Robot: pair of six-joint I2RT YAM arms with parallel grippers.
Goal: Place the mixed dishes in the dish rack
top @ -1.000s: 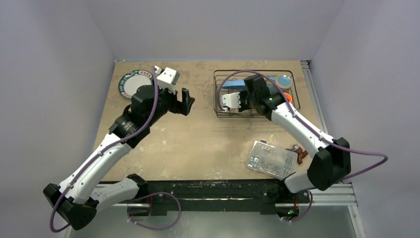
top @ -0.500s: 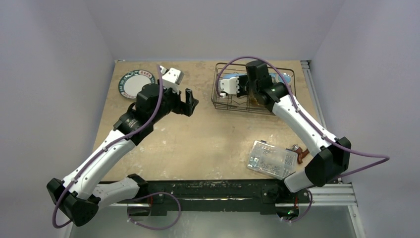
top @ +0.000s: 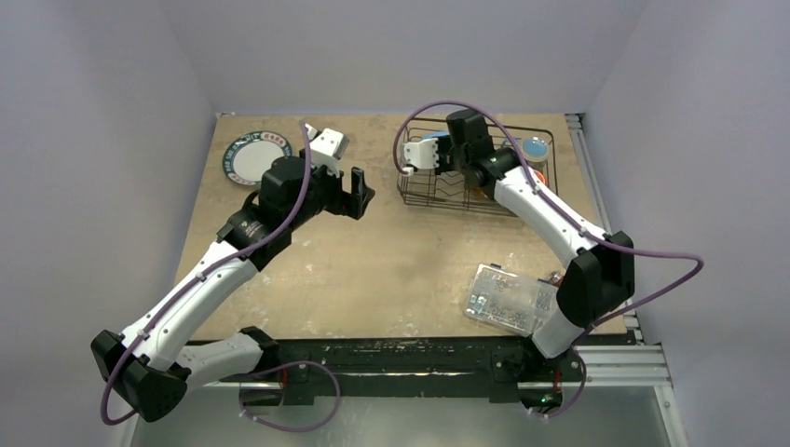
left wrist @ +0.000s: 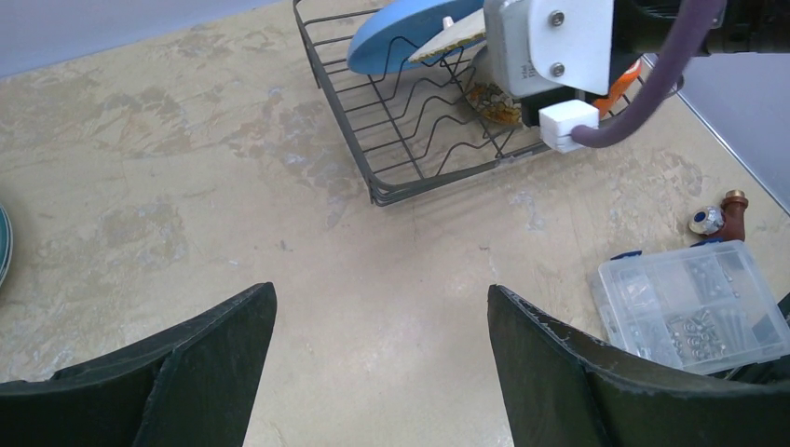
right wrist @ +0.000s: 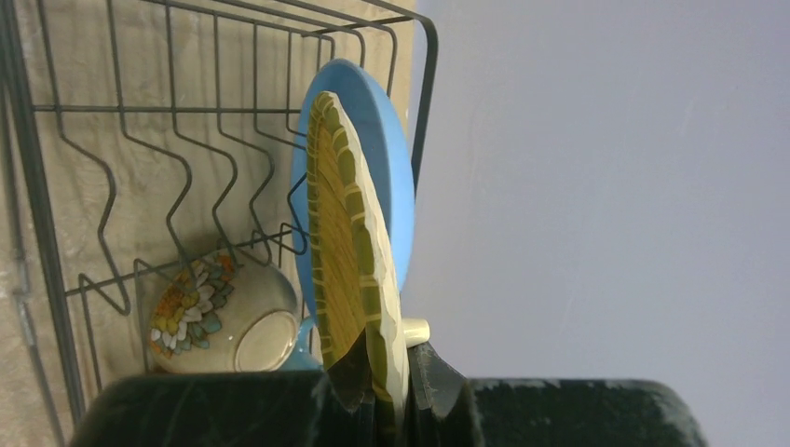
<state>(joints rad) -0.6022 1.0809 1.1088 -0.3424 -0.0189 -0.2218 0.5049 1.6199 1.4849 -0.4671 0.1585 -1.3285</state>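
My right pincer (right wrist: 391, 374) clamps the yellow dark-rimmed plate (right wrist: 349, 242) by its rim; blue plate (right wrist: 393, 172) just beside, dish rack (left wrist: 375, 194) beneath. I would lower it straight into 1 divider slot. Left pincer (left wrist: 382, 307) gapes, empty.

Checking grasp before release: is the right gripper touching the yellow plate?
Touching. In the right wrist view the right gripper pinches the yellow plate at its rim, no gap.

Overhead plus 2 wrist cameras share dish rack (top: 429, 191).
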